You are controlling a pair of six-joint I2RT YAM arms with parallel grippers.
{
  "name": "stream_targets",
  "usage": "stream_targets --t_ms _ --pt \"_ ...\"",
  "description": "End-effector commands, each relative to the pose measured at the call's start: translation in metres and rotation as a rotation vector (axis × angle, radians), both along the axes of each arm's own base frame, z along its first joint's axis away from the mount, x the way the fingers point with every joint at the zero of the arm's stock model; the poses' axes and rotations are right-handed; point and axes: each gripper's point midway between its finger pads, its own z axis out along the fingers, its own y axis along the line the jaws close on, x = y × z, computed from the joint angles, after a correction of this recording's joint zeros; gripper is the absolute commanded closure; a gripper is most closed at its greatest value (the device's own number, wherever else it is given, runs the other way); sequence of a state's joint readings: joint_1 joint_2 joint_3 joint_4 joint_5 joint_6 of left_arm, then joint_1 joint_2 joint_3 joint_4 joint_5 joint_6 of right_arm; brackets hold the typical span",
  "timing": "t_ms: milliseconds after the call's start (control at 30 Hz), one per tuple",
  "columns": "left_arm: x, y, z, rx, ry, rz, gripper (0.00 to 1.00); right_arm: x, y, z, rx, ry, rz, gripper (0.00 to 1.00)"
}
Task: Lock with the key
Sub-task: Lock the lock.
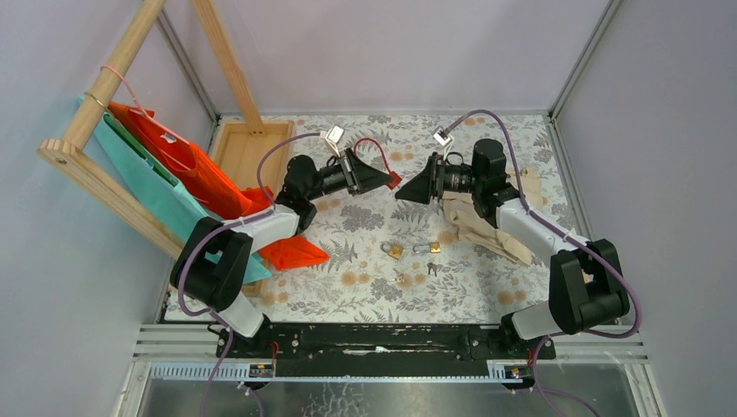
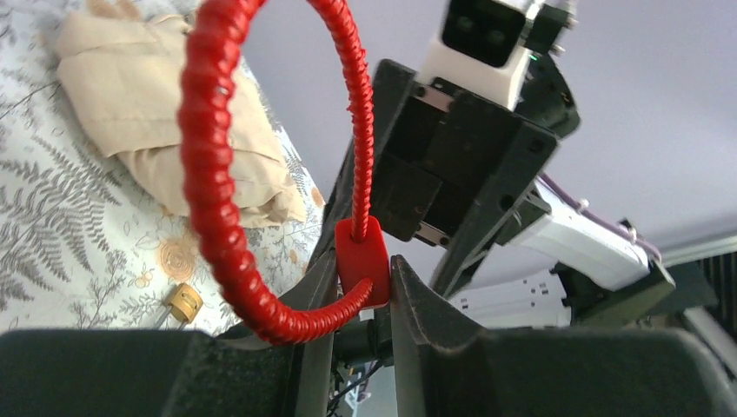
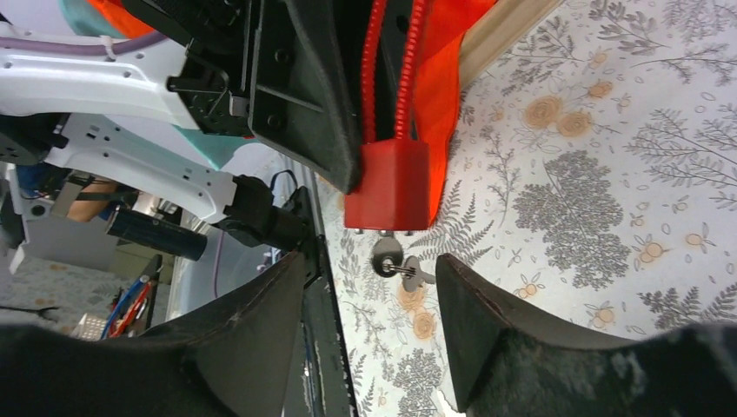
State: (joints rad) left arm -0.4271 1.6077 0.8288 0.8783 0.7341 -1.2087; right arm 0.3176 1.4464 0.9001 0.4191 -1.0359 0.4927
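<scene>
One red lock (image 2: 362,261) is held above the counter (image 1: 521,139), its body clamped in the left end effector (image 1: 384,178). The right end effector (image 1: 401,194) sits just beside it, fingers apart and empty. Two brass padlocks (image 1: 395,251) and two keys (image 1: 432,268) lie below.

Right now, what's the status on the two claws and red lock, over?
Left gripper shut on red cable padlock, held aloft. Right gripper open, facing key at its base. Brass padlock on table below, clear.
</scene>
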Motion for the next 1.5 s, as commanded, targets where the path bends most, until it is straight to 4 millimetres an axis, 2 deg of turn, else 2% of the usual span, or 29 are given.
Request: stream_targets --t_ms 0,200,400,833,1033,1267,1467 --pt "-0.02 0.005 0.049 -0.071 -0.328 -0.056 1.0 -0.011 0.002 0.024 0.083 -0.043 0.061 0.39" --pt "-0.035 0.005 0.064 -0.084 -0.463 -0.111 1.0 -0.024 0.003 0.037 0.148 -0.05 0.116 0.45" --pt "-0.042 0.007 0.068 -0.098 -0.514 -0.118 1.0 -0.035 0.002 0.046 0.182 -0.079 0.153 0.46" --pt "-0.046 0.007 0.072 -0.095 -0.547 -0.138 1.0 -0.036 0.002 0.056 0.201 -0.085 0.159 0.55" --pt "-0.045 0.007 0.071 -0.094 -0.541 -0.134 1.0 -0.036 0.002 0.053 0.197 -0.093 0.164 0.61" --pt "-0.037 0.006 0.066 -0.083 -0.462 -0.106 1.0 -0.034 0.002 0.048 0.172 -0.103 0.156 0.8" --pt "-0.021 0.004 0.047 -0.027 -0.341 -0.059 1.0 -0.027 0.002 0.046 0.139 -0.128 0.134 0.98"
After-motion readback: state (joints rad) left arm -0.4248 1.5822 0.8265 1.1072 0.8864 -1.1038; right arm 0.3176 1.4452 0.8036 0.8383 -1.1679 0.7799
